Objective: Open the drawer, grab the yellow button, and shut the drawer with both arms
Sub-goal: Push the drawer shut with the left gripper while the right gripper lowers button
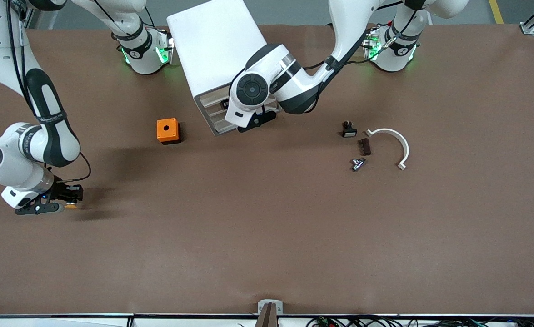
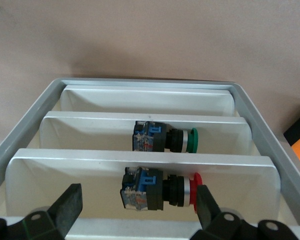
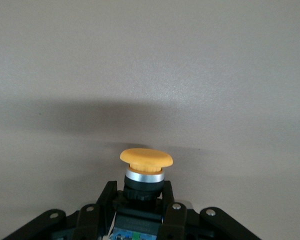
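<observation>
My right gripper hangs low over the table at the right arm's end, shut on the button. The right wrist view shows the button's orange cap sticking out past the fingers, which clamp its black body. My left gripper is at the front of the white cabinet, open. In the left wrist view its fingertips spread wide in front of the stacked drawers. The uppermost drawer's front edge shows as a pale strip between them. Whether it is pushed fully in is hidden.
A red-capped button and a green-capped one lie in lower drawers. An orange cube sits beside the cabinet. Toward the left arm's end lie a small black part, a brown block, a metal fitting and a white curved clamp.
</observation>
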`<state>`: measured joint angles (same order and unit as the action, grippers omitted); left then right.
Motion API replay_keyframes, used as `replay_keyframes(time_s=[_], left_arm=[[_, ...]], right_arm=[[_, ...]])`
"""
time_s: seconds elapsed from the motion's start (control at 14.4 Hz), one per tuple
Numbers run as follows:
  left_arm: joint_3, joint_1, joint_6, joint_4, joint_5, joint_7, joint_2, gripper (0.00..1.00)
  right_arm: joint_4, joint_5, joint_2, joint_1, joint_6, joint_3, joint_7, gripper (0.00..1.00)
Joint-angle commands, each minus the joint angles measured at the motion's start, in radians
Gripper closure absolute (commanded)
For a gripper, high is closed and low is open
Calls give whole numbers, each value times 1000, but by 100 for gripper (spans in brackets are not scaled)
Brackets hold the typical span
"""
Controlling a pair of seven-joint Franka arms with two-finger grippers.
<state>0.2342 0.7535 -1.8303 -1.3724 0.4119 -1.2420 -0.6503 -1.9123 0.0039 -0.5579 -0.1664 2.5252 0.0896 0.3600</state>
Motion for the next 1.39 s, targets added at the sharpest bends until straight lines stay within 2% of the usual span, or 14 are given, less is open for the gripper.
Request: replay_keyframes(time_s=[0.0,0.21,0.28,0.49,0.63,0.77,0.9,1.32], left_arm=[[10,-5,-7,-16,67,-4,8,0],[8,-5,-7,-16,79,-5,8,0],[8,-5,-7,-16,84,-5,3,0],[8,-6,-7,-22,111,-7,1,0],[5,-10,-4,-20,111,-7,6,0],[-3,-31,-1,-16,99,-8,17,0],[-12,-60,0,-10,70,-22,38,0],[-9,-247,58,21,-178,5,162,0]], right_arm=[[-16,22,-11,-24,36,-31,25,100],[-24,22,-31,-24,66,-33,23,100],[-24,22,-31,-22,66,-33,23,89],[-21,22,-30,-18,61,-33,22,19],[-19,22,-25,-19,55,-33,22,0],[-22,22,-4,-12,35,-33,19,0],[-22,22,64,4,-57,-34,10,0],[-21,22,248,30,-253,-34,-61,0]])
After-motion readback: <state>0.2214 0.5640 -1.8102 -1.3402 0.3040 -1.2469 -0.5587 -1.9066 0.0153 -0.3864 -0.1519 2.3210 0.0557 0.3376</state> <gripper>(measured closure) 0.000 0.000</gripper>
